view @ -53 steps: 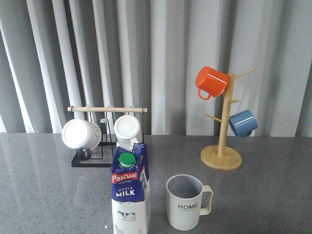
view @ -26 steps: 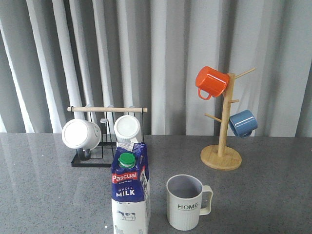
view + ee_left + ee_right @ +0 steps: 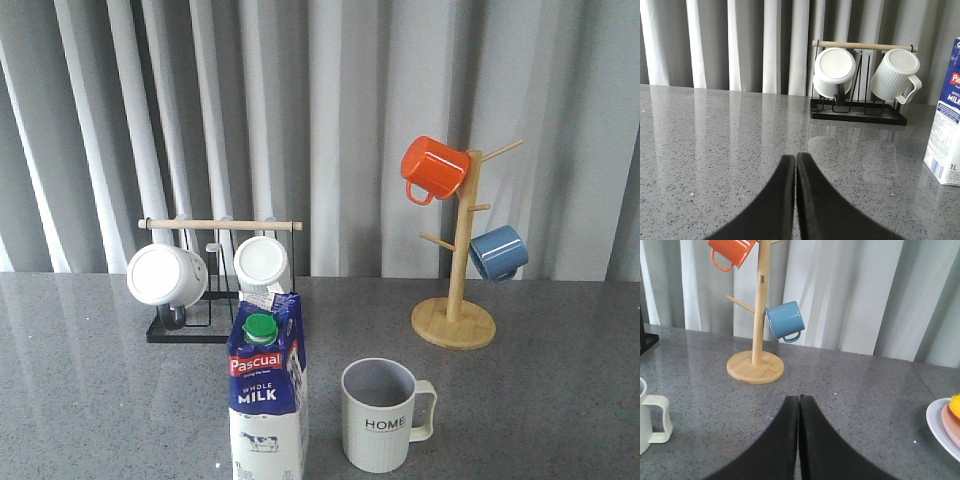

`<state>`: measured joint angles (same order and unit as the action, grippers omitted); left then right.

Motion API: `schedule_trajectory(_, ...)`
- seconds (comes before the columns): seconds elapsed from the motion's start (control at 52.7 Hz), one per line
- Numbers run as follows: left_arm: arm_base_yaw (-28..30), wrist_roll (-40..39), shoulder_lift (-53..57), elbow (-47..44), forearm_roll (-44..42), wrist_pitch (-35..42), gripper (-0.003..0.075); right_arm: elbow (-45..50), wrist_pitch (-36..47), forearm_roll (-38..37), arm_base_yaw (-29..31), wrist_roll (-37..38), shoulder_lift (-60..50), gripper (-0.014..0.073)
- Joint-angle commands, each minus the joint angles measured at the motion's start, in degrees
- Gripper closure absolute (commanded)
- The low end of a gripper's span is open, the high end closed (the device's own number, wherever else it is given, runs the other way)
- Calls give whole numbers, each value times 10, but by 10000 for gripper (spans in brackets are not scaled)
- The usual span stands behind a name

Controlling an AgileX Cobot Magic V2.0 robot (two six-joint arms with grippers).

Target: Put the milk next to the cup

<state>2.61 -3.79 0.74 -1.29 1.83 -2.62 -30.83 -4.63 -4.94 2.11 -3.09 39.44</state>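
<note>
milk carton (image 3: 266, 398) standing upright just left of HOME mug (image 3: 384, 414), apart | left gripper (image 3: 793, 161) and right gripper (image 3: 799, 402) pressing fingers together, holding nothing | risk: any approaching arm is tipping the tall carton into the mug

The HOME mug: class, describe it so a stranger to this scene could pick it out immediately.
Start at the grey speckled table, near its front edge, where a tall blue and white milk carton stands. Just right of it, apart, is the HOME mug. Unlike the white mugs on the black rack or the orange mug and blue mug on the wooden tree, it stands upright, ribbed, lettered.
</note>
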Motion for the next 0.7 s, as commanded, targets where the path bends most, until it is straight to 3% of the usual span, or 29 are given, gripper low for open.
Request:
schedule_trajectory(0.0,1,-5,6,8,0,45,727,31,79,-27,4,37,-31,596)
schedule_trajectory(0.133,1,-5,6,8,0,45,727,113,110,-17,4,41,-101,596)
schedule_trajectory(0.304,1,-5,6,8,0,45,727,209,84,24,4,42,-208,596)
schedule_trajectory(0.683,1,-5,6,8,0,45,727,300,31,20,4,63,-373,596)
